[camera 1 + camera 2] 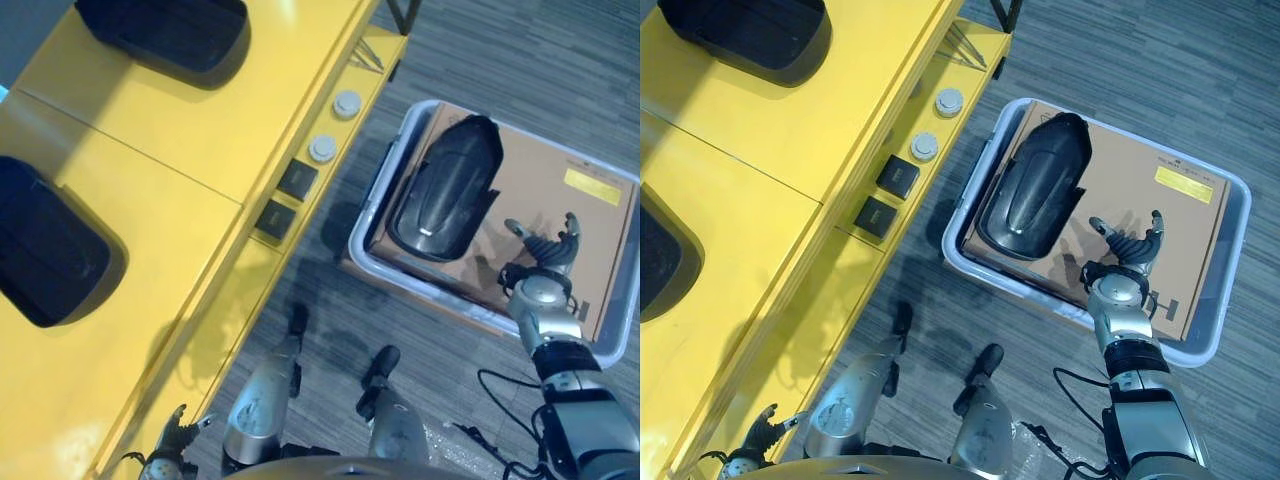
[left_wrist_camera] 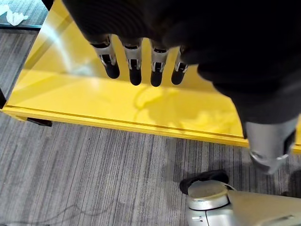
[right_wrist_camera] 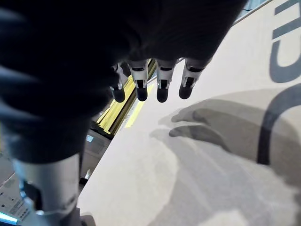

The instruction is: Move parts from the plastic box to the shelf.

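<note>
Inside the grey plastic box [image 1: 1230, 215] on the floor, one glossy black moulded part [image 1: 1035, 188] lies on a cardboard liner [image 1: 1170, 215], long, rounded and tapering at one end. Just beside it the right hand [image 1: 1127, 248] hovers with fingers [image 3: 161, 89] straight and empty, probably lining up a grasp. Two similar black parts [image 1: 165, 30] already sit on the yellow shelf [image 1: 200, 130]. Low by the shelf's edge, the left hand [image 2: 141, 28] hangs with fingers relaxed, idle.
</note>
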### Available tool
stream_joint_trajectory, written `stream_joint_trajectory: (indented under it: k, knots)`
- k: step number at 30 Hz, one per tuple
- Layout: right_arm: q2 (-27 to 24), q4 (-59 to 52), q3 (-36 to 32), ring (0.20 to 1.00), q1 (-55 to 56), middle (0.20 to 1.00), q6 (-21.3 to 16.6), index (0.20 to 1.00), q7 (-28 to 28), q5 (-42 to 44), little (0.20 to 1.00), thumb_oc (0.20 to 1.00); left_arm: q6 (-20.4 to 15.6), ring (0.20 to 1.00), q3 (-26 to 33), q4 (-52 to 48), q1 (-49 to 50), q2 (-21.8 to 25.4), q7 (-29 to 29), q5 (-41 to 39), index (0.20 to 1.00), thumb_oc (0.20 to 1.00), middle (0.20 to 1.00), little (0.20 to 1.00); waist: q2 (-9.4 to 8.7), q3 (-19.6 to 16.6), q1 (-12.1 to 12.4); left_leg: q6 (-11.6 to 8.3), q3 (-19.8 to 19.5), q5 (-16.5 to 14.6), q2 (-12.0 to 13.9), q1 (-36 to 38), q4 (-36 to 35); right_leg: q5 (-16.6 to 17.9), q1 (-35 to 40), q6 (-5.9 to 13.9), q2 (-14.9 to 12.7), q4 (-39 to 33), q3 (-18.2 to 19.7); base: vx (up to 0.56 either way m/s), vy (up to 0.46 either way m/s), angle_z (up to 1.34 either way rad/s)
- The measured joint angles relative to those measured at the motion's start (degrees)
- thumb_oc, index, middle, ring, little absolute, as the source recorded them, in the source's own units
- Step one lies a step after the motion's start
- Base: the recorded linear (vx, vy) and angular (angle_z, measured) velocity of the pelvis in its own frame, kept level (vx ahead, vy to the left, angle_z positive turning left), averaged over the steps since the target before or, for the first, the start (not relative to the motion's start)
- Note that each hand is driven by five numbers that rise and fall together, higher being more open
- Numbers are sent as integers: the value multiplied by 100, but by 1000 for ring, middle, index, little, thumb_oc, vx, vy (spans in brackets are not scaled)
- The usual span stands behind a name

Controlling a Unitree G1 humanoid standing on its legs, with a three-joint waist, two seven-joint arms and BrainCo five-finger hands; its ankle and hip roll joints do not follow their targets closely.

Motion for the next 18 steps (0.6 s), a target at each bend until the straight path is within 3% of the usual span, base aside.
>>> stream_joint_trajectory:
  k: [6, 11, 18]
  knots:
    - [348, -46, 167, 1000, -166, 1000, -17, 1000, 63, -82, 1000, 1000, -1, 1000, -15, 21, 0, -40, 4, 0, 1000, 1000, 1000, 1000, 2, -5, 19, -36, -3, 28, 44, -33, 1, 24, -18, -30, 33, -22, -5, -18, 27, -2]
    - [638, -703, 279, 1000, -161, 1000, -22, 1000, -61, -95, 1000, 1000, 2, 1000, -12, 30, -3, -63, 6, -2, 1000, 1000, 1000, 1000, 51, -33, 56, -37, -13, 28, 31, -44, -2, 27, -27, -30, 10, -20, -7, -8, 41, 2]
    - [707, -897, 274, 1000, -135, 1000, -15, 1000, -317, -311, 1000, 1000, 5, 1000, -14, 35, 1, -94, 6, -11, 1000, 1000, 1000, 1000, 149, -89, 90, -40, -41, 26, 2, -60, -9, 24, -26, -27, 2, -16, -40, -7, 8, 3]
